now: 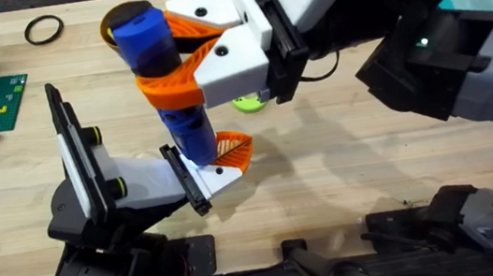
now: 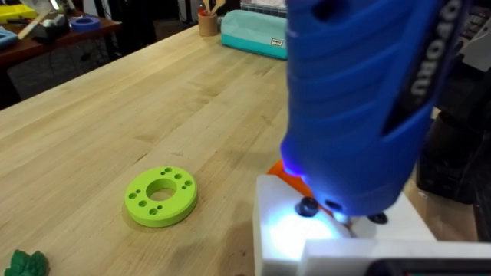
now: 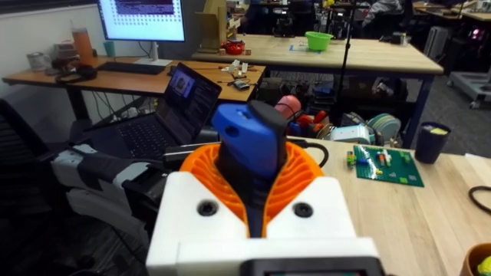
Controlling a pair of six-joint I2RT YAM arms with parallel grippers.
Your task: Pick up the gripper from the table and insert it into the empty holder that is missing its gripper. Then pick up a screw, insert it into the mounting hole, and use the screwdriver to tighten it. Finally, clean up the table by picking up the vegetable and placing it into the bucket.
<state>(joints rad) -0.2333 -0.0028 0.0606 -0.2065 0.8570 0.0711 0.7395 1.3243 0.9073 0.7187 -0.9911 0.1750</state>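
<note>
Right gripper clamped on the screwdriver, orange ribbed pads wrapping its blue barrel just below the blue and black top. Tool stands near upright, tip down on the holder, directly beneath the hand, beside the seated small orange gripper. Barrel looks rigid, smooth plastic, likely top-heavy; a mid-barrel grip as held seems sound, since ribs should resist twist. Left gripper's state: cannot tell. Green ring lies on the table, apart from the tip.
</note>
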